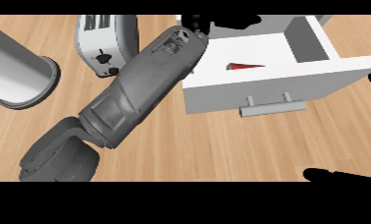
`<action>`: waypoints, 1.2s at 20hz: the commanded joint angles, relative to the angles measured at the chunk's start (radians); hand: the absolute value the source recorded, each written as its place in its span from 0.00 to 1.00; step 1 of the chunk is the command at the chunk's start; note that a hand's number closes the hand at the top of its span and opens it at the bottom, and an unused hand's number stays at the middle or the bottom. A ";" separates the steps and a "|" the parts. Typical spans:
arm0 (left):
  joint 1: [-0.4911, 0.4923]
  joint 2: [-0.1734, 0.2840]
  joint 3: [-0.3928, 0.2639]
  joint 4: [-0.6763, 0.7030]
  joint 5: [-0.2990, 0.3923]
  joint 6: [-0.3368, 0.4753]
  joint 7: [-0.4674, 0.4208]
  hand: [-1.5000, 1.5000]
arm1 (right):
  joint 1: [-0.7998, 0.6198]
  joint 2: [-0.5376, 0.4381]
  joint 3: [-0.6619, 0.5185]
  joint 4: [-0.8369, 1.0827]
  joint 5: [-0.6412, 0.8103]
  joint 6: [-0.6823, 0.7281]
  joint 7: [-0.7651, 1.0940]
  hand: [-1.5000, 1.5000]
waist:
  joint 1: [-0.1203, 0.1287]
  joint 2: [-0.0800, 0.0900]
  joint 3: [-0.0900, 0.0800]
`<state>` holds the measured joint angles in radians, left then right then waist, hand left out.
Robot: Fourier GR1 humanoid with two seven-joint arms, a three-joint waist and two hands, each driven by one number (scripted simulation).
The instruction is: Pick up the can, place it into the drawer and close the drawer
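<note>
Grey segmented left forearm (148, 88) with a recessed panel, ending in black fingers (196, 21).

Wooden table (217, 144), white toaster (105, 41) set near the back, grey round pot (22, 78) at the left, white open drawer (290, 85) at the right

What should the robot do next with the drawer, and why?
Probably pull the left hand back out. Something red, likely the can, already lies in the open drawer, and the arm reaching over it would block closing.
</note>
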<state>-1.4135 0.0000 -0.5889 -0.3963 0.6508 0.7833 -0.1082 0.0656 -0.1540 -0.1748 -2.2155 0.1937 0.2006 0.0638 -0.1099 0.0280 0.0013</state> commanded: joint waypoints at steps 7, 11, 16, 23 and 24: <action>-0.027 0.000 -0.004 -0.018 0.041 0.047 -0.040 0.00 | -0.054 -0.067 0.127 0.031 0.364 -0.050 -0.037 0.00 | 0.055 -0.012 -0.001; -0.024 0.000 -0.017 -0.043 0.052 0.054 -0.017 0.00 | -0.114 -0.127 0.166 0.126 0.503 -0.046 -0.034 0.00 | 0.075 -0.015 -0.001; -0.062 0.000 -0.007 -0.040 0.027 0.055 0.035 0.00 | -0.127 -0.098 0.289 0.281 0.718 -0.146 -0.074 0.00 | 0.106 -0.023 -0.001; -0.016 0.044 -0.011 -0.150 -0.009 0.071 0.105 0.00 | -0.182 -0.001 0.343 0.557 0.896 -0.345 -0.073 0.00 | 0.134 -0.031 -0.001; -0.001 0.124 -0.008 -0.175 -0.015 0.034 0.127 0.00 | -0.185 0.000 0.326 0.542 0.889 -0.340 -0.055 0.00 | 0.136 -0.034 -0.001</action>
<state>-1.4346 0.0531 -0.5932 -0.5082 0.6590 0.8296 -0.0315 -0.0972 -0.2031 0.1339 -1.7739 1.0173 -0.0508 0.0038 0.0119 0.0001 0.0005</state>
